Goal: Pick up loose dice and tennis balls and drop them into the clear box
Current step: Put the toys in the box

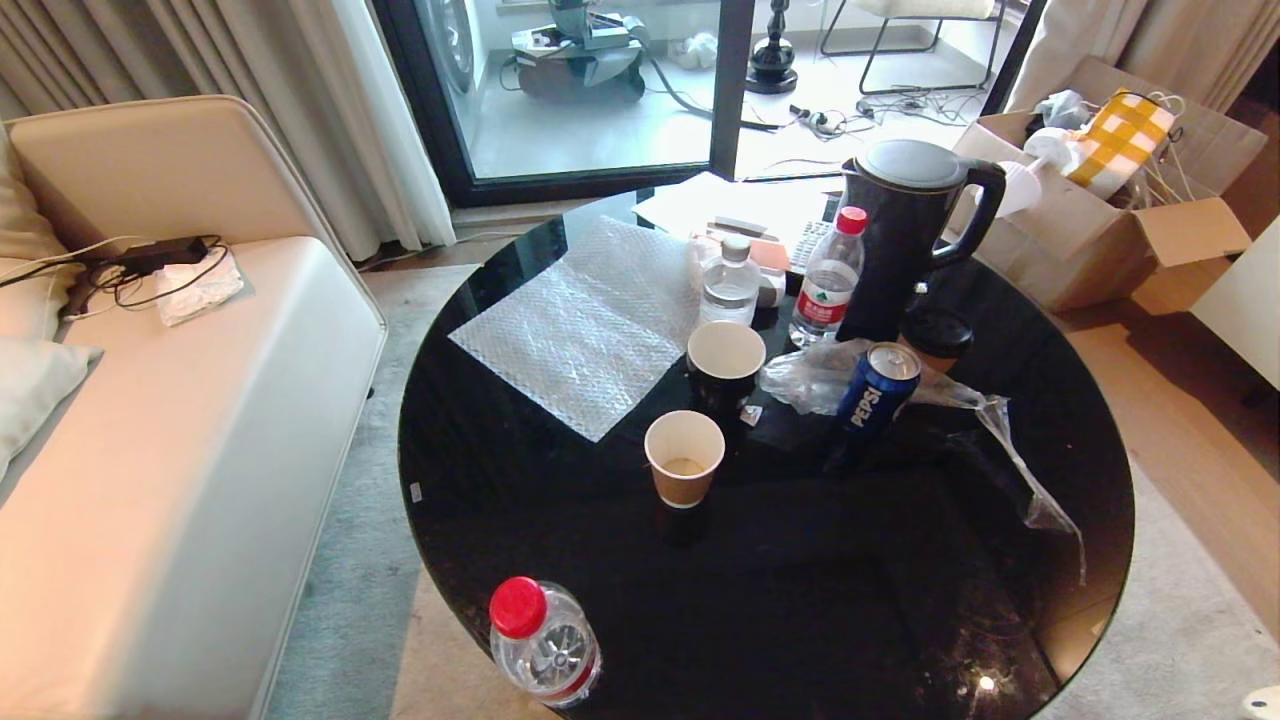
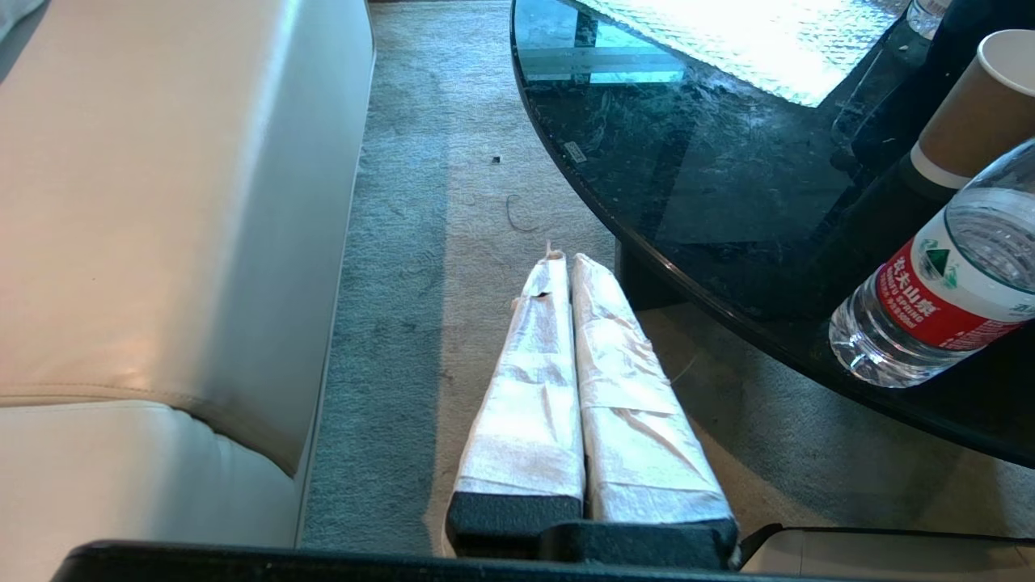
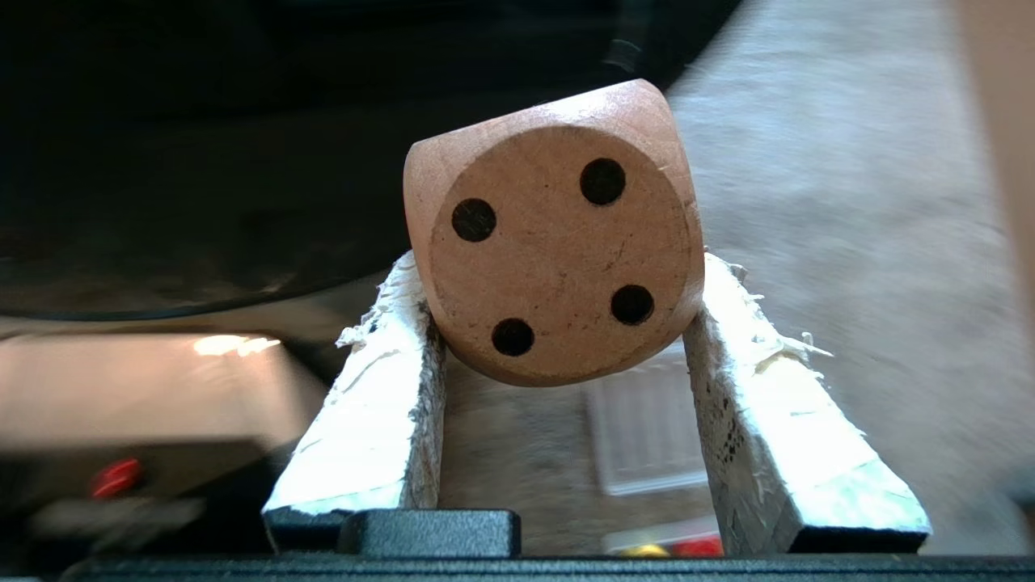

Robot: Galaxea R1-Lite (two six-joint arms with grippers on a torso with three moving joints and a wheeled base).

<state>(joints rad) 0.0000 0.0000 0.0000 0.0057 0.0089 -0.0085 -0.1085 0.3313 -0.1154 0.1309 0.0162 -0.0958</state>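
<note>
A pale beige die [image 3: 558, 242] with four black pips facing me sits between the white-wrapped fingers of my right gripper [image 3: 558, 271], which is shut on it above the carpet beside the table's dark edge. Below the die lies a blurred pale ribbed rectangle [image 3: 647, 436]. Specks of yellow [image 3: 647, 551] and red [image 3: 697, 546] show under it. I cannot tell whether any of this is the clear box. No tennis balls are in view. My left gripper [image 2: 566, 259] hangs shut and empty over the carpet between sofa and table. Neither arm shows in the head view.
A round black glass table [image 1: 560, 560] carries paper cups [image 1: 684, 455], water bottles [image 1: 545, 640], a Pepsi can [image 1: 875, 390], a black kettle [image 1: 905, 240] and bubble wrap [image 1: 590, 320]. A cream sofa [image 1: 170, 420] stands at the left. An open cardboard box [image 1: 1100, 210] is at the back right.
</note>
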